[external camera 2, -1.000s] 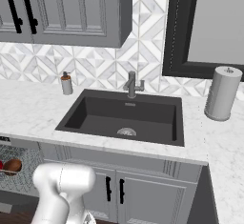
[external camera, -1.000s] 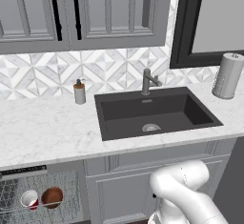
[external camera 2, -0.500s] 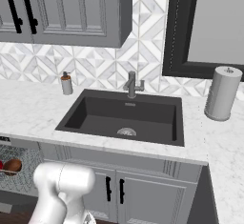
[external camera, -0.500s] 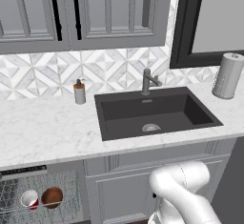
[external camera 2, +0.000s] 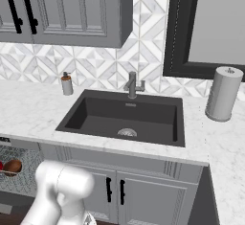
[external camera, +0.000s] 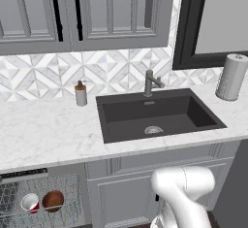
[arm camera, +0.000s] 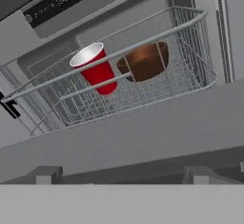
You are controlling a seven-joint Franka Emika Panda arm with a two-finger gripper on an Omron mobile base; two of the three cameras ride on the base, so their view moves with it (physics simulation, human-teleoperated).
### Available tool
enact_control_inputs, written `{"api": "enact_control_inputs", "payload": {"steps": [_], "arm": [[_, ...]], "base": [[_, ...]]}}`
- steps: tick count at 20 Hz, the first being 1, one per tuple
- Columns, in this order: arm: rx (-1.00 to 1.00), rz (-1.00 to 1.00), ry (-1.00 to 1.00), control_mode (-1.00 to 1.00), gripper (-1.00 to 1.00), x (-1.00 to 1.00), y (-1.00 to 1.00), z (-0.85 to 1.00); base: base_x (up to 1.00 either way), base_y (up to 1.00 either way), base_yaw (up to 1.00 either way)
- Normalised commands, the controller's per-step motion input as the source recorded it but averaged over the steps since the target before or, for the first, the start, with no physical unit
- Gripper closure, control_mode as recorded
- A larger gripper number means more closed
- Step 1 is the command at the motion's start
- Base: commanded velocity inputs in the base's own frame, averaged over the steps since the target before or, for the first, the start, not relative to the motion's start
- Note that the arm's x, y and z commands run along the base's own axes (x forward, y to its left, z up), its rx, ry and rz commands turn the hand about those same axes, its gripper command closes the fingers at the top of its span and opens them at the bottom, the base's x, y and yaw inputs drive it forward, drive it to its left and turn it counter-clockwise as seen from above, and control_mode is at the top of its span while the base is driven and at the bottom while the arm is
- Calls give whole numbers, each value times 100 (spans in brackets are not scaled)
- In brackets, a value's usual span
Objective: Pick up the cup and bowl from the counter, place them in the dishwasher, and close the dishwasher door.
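Note:
The red cup [external camera: 30, 203] and the brown bowl [external camera: 52, 200] sit side by side in the grey wire rack [external camera: 68, 208] of the open dishwasher [external camera: 24, 175], under the left end of the counter [external camera: 48, 135]. In the hand view the cup [arm camera: 95, 69] stands tilted left of the bowl [arm camera: 144, 61], both behind the rack's wires [arm camera: 190, 75]. A flat grey panel [arm camera: 143, 123], apparently the dishwasher door, crosses below the rack. My gripper [arm camera: 121, 176] is open, low in front of that panel, with nothing between its fingertips [arm camera: 47, 175]. The bowl [external camera 2: 13, 166] also peeks in at the right base view's left edge.
A dark sink [external camera: 155, 115] with a faucet [external camera: 151, 82] is set into the counter. A soap dispenser [external camera: 81, 94] stands at the back left and a paper towel roll [external camera: 231, 76] at the back right. Grey cabinet doors [external camera 2: 119, 190] are below the sink.

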Motion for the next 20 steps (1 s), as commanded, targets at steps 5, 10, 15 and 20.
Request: {"api": "enact_control_inputs", "payload": {"steps": [5, 10, 15, 20], "arm": [[0, 0, 0, -100, -100, 6, 34, -45], [-1, 0, 0, -100, -100, 8, 31, -33], [-6, 0, 0, -100, -100, 2, 27, -52], [-5, 5, 0, -100, -100, -35, 13, -49]], "base": [[0, 0, 0], [0, 0, 0], [0, 0, 0], [0, 0, 0]]}}
